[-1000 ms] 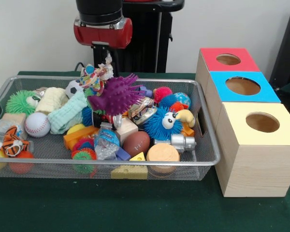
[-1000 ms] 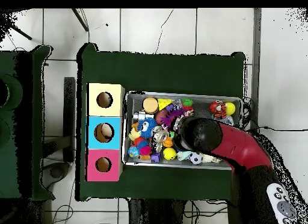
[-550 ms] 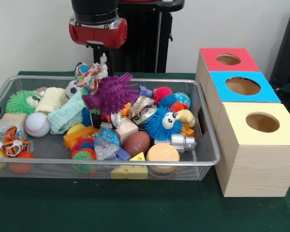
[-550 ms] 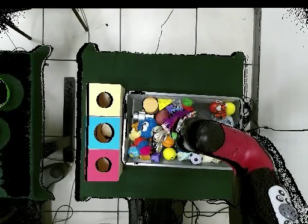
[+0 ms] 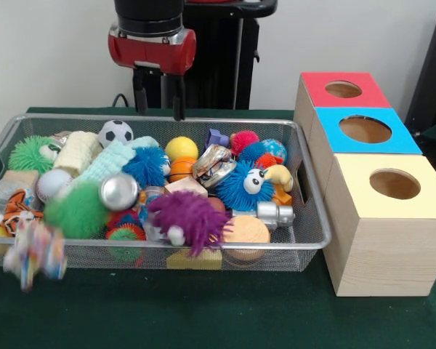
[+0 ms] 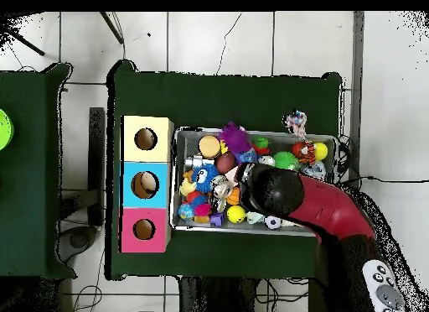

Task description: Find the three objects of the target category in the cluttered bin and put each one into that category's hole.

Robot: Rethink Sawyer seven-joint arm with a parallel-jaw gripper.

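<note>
My gripper (image 5: 159, 113) hangs open and empty above the middle of the wire bin (image 5: 312, 218). A purple spiky toy (image 5: 185, 214) lies at the bin's front, also seen as the purple toy (image 6: 236, 139) from overhead. A colourful knotted rag toy (image 5: 33, 254) is blurred, outside the bin's front left corner; overhead the rag toy (image 6: 295, 120) lies beyond the bin rim. The red arm (image 6: 276, 189) covers the gripper in the overhead view. Three hole boxes stand beside the bin: red (image 5: 345, 89), blue (image 5: 365, 129), yellow (image 5: 394, 183).
The bin is packed with toys: soccer ball (image 5: 116, 133), silver can (image 5: 118, 191), green fuzzy ball (image 5: 76, 211), blue googly-eyed monster (image 5: 247, 185), wooden disc (image 5: 245, 231), baseball (image 5: 52, 183). Green cloth covers the table (image 5: 218, 313).
The gripper has opened and let go of the purple spiky toy and the rag toy. The purple one dropped to the bin's front; the rag toy went over the rim. Several toys shifted.
</note>
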